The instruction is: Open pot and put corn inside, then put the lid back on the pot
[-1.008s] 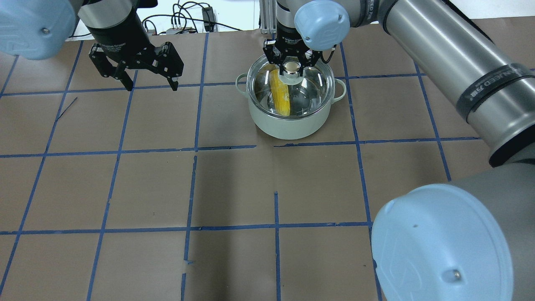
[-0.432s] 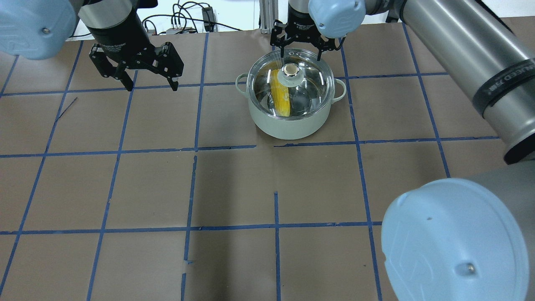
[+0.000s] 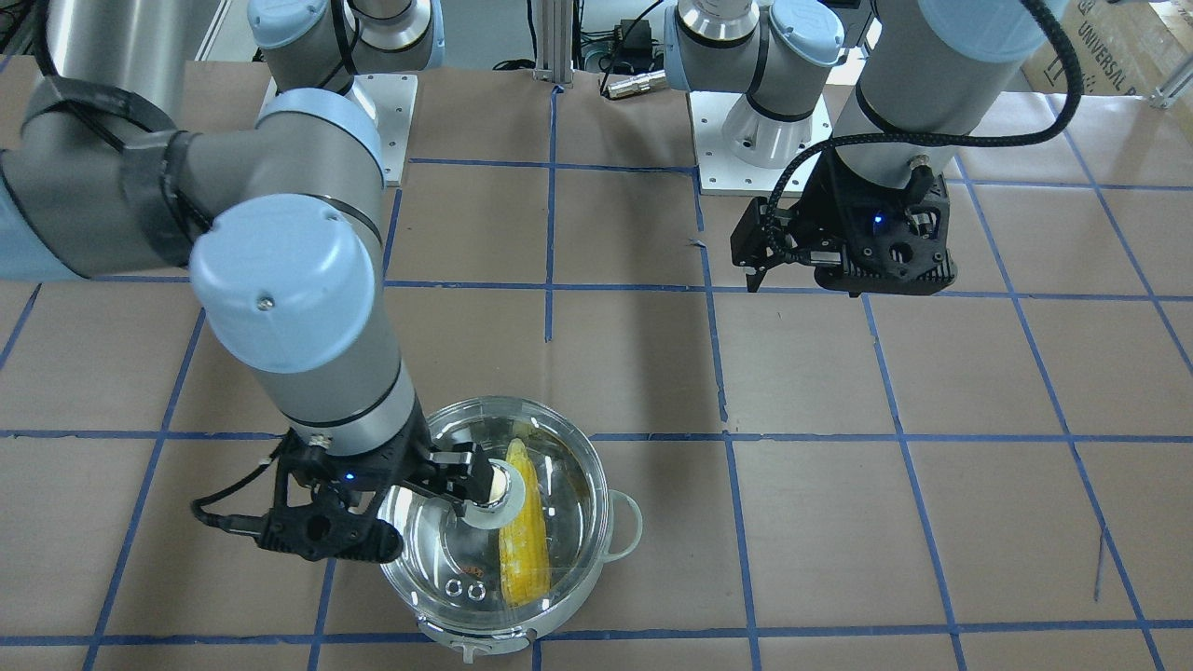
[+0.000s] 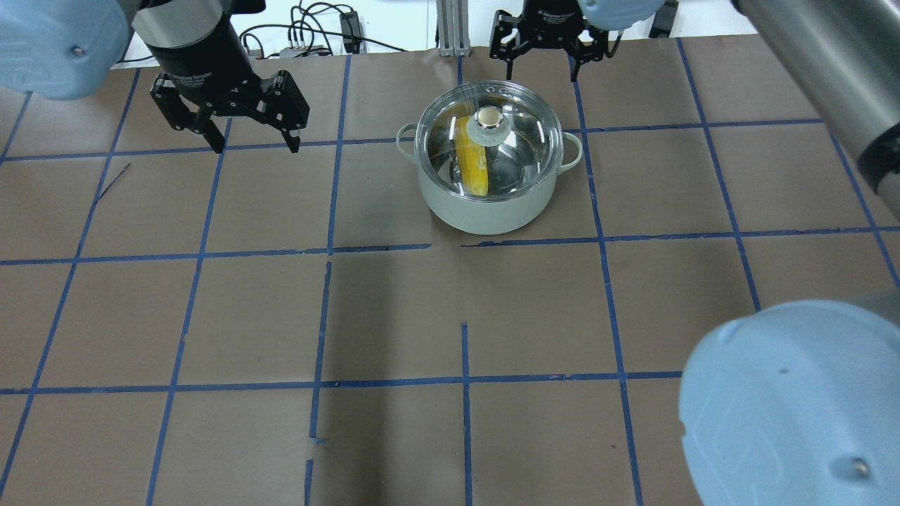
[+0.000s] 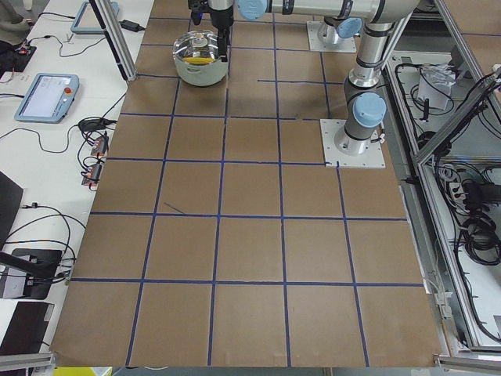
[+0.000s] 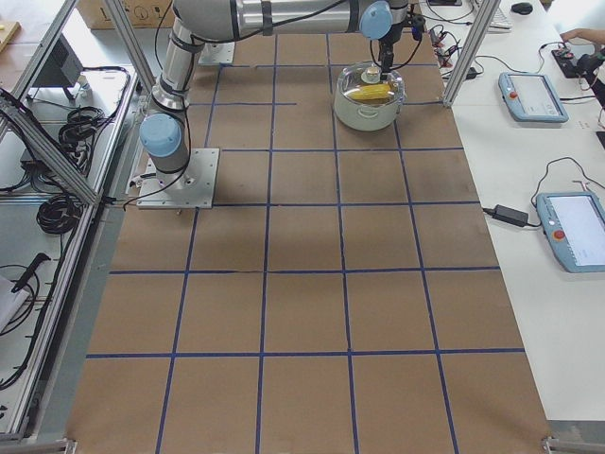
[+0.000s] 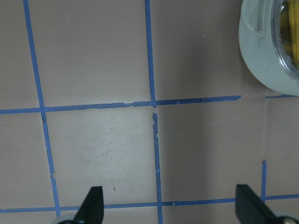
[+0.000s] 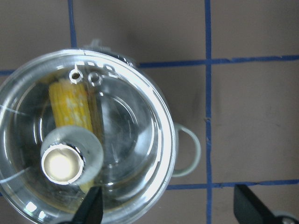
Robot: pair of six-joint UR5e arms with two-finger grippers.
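The pot (image 4: 485,204) stands toward the far side of the table (image 4: 394,309), just right of centre, with the lid (image 4: 517,144) seated on its rim. The corn (image 4: 472,161) lies inside, just left of the knob (image 4: 486,118). The right gripper (image 4: 542,70) hangs above the pot's far edge. The left gripper (image 4: 256,144) hangs well to the left, above the table.

Only "UNIVERSAL" can be read, printed on a brown cardboard box (image 3: 1132,42).

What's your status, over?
Left gripper open, empty, off to the side. Right gripper open, clear of lid. Corn inside pot, lid seated. No obstruction seen.
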